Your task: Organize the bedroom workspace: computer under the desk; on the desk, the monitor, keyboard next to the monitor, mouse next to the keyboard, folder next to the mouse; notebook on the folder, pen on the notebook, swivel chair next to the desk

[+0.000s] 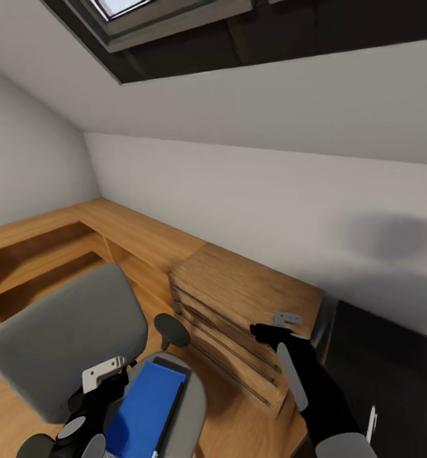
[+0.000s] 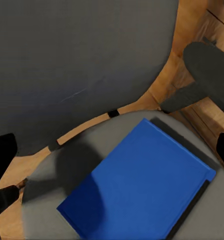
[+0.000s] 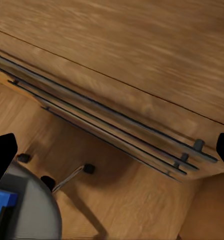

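The blue folder (image 1: 143, 407) lies flat on the seat of the grey swivel chair (image 1: 60, 337), toward the seat's front edge. The left gripper (image 1: 102, 375) hangs above the seat's left edge, fingers spread wide, gripping nothing. The right gripper (image 1: 273, 327) hovers beside the oak dresser (image 1: 238, 299), its fingers also wide apart and empty.
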